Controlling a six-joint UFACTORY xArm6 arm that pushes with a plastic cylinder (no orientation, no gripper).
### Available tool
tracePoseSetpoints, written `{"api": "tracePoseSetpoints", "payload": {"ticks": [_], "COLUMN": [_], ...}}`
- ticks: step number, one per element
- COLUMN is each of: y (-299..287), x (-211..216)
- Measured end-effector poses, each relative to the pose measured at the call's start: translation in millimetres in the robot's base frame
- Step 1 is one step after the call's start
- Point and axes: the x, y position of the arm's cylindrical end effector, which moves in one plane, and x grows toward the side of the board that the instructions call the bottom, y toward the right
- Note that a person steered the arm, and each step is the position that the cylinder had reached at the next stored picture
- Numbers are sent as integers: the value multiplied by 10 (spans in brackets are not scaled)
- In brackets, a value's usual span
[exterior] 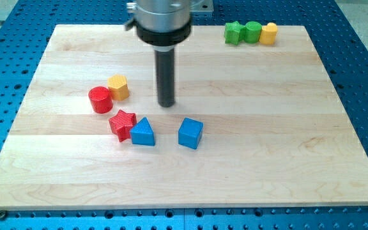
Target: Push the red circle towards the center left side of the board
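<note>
My tip (166,104) right of red circle (99,99); yellow block (118,86) between; no claw.

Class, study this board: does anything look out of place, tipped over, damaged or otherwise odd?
Nothing stands out. The red circle sits touching the yellow block, with the red star against the blue triangle just below. My tip rests on the wooden board to their right. All blocks sit flat.
</note>
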Motion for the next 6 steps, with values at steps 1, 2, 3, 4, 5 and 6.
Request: {"api": "tracePoseSetpoints", "payload": {"ticks": [1, 2, 3, 4, 5, 6], "y": [-3, -88, -306, -399, -449, -483], "x": [0, 0, -130, -430, -226, 241]}}
